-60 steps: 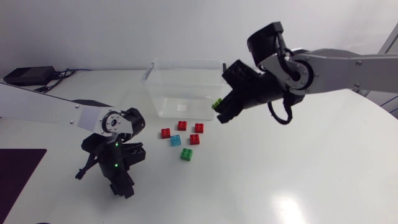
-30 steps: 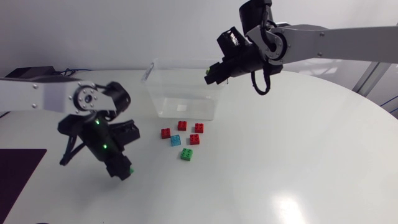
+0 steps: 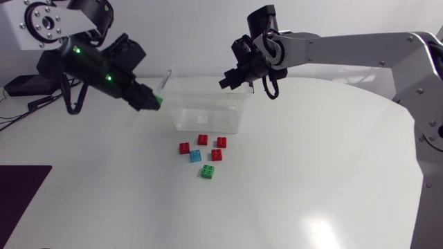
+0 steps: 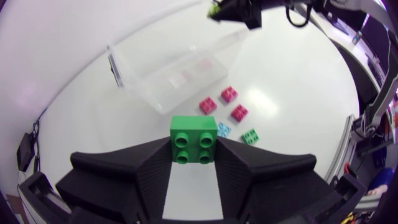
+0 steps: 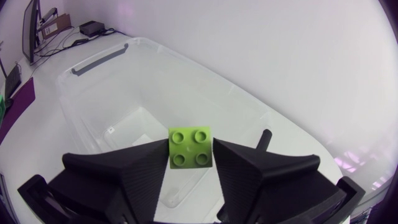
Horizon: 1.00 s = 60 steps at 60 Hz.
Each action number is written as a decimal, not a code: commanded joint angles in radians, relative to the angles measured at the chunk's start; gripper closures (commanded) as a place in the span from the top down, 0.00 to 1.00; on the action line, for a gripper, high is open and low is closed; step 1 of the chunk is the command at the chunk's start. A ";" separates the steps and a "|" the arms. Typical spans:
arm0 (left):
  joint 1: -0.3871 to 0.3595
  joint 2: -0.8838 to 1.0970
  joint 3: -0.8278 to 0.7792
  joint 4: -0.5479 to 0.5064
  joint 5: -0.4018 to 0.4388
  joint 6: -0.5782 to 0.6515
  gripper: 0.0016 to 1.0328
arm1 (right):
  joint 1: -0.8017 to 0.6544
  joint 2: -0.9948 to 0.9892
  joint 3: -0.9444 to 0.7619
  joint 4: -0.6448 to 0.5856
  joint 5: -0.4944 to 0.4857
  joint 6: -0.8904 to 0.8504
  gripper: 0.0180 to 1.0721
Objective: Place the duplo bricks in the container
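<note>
Hovering over container rim: lime brick

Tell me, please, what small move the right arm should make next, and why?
Probably open the right hand: it is shut on the lime brick, seemingly above the clear container, so the brick should drop inside.

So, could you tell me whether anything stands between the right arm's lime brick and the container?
Nothing visible does. The right gripper holds the lime brick between its fingers above the container, whose top is open and lidless.
</note>
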 commanded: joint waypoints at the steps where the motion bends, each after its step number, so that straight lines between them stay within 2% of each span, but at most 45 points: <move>1: 0.010 0.052 0.073 0.052 0.014 -0.063 0.20 | -0.003 0.015 0.046 -0.019 0.013 0.023 0.85; 4: 0.016 0.074 0.096 0.116 0.026 -0.112 0.20 | -0.003 -0.009 0.032 -0.019 0.015 0.027 0.89; 13: 0.018 0.172 0.162 0.227 0.058 -0.169 0.20 | 0.003 -0.133 -0.084 -0.017 0.010 0.024 0.90; 22: 0.019 0.301 0.270 0.282 0.067 -0.224 0.23 | 0.049 -0.339 -0.331 -0.010 -0.030 -0.008 0.90; 30: 0.010 0.402 0.342 0.304 0.067 -0.232 0.36 | 0.109 -0.466 -0.525 -0.005 -0.056 -0.019 0.90; 39: 0.015 0.508 0.435 0.331 0.067 -0.249 0.48 | 0.178 -0.506 -0.657 -0.004 -0.063 -0.029 0.90; 48: 0.018 0.584 0.529 0.330 0.067 -0.260 0.69 | 0.235 -0.479 -0.712 -0.001 -0.065 -0.035 0.90; 56: 0.025 0.572 0.546 0.330 0.067 -0.270 0.82 | 0.258 -0.422 -0.713 -0.001 -0.079 -0.032 0.90; 60: 0.042 0.531 0.530 0.328 0.076 -0.277 0.83 | 0.265 -0.386 -0.706 -0.002 -0.089 -0.034 0.90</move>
